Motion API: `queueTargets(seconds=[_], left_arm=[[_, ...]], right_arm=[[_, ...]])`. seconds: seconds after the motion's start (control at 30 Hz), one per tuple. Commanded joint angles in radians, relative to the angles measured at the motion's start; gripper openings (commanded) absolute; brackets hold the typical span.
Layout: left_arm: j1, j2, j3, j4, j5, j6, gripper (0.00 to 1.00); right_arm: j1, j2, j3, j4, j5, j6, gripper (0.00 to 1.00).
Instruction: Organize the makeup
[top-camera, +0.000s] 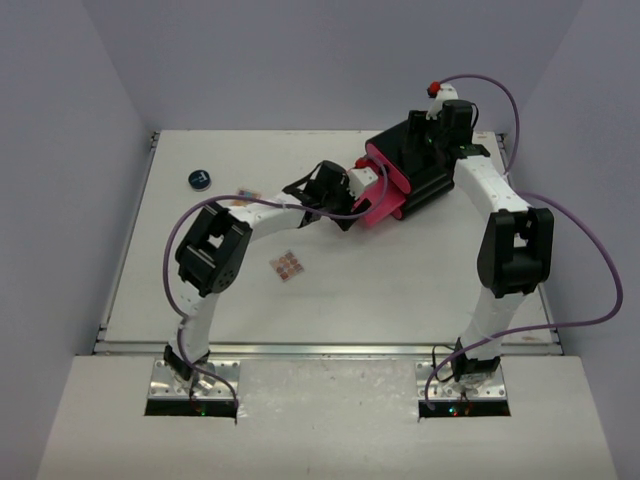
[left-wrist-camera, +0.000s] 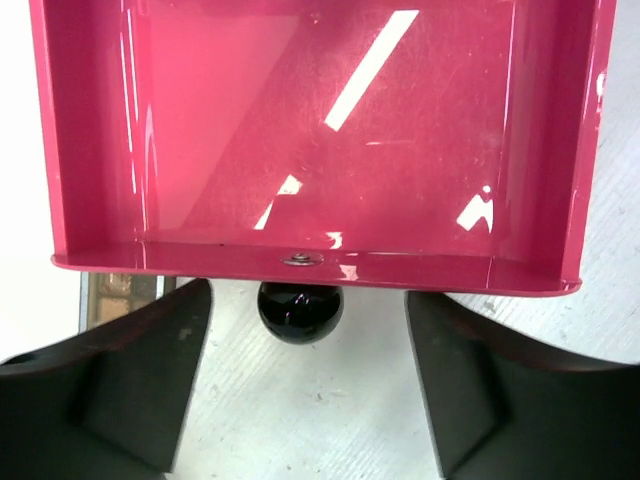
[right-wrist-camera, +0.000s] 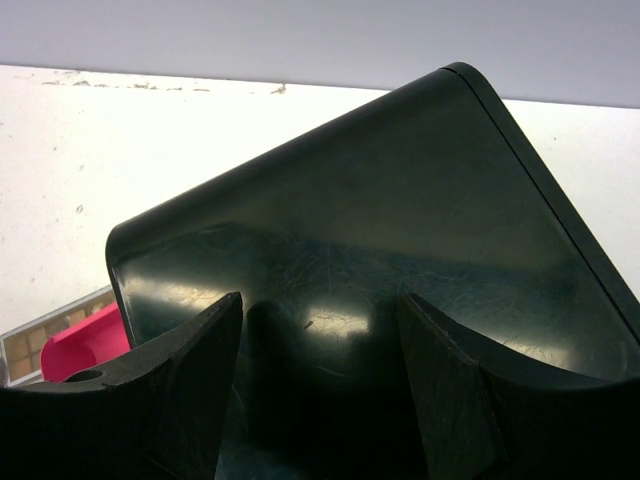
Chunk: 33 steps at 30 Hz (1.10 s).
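1. My left gripper (left-wrist-camera: 305, 305) stood wide open, the drawer's (left-wrist-camera: 300, 130) knob (left-wrist-camera: 300, 312) between its jaws with a gap on each side; it held nothing.
2. My right gripper (right-wrist-camera: 320, 305) had its jaws apart over the box's (right-wrist-camera: 400, 200) top face, clamping nothing that I could see.
3. The makeup lay outside the box. One palette (left-wrist-camera: 115, 290) sat just left of the left jaws, partly hidden by the drawer's front. A second palette (top-camera: 287, 266) lay nearer me than the jaws, and the jar (top-camera: 200, 179) well off to their left.
4. I judged the palettes light, stiff and slick (flat, so little edge to catch), best pinched across the short sides. The jar looked smooth and round, so I would grip it across its width from above.
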<state>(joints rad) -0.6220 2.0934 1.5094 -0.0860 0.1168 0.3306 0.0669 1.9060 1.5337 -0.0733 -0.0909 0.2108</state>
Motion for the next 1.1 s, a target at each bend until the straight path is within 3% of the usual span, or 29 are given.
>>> queueTargets(seconds=[0.0, 0.13, 0.67, 0.9, 1.07], left_arm=[[0.004, -0.099, 0.001, 0.011, 0.003, 0.012, 0.85], [0.004, -0.125, 0.006, -0.02, -0.013, 0.025, 0.97], [0.019, -0.334, -0.051, -0.173, -0.178, 0.053, 1.0], [0.053, -0.428, -0.087, -0.234, -0.188, 0.075, 1.0], [0.195, -0.497, -0.066, -0.33, -0.087, 0.05, 1.0]], right_arm=[[-0.013, 0.035, -0.034, -0.216, -0.013, 0.022, 0.66], [-0.013, 0.028, -0.037, -0.217, -0.029, 0.022, 0.66], [-0.013, 0.007, 0.012, -0.22, -0.112, 0.024, 0.66], [-0.013, 0.014, 0.04, -0.227, -0.14, 0.032, 0.66], [-0.013, 0.013, 0.065, -0.237, -0.155, 0.03, 0.66]])
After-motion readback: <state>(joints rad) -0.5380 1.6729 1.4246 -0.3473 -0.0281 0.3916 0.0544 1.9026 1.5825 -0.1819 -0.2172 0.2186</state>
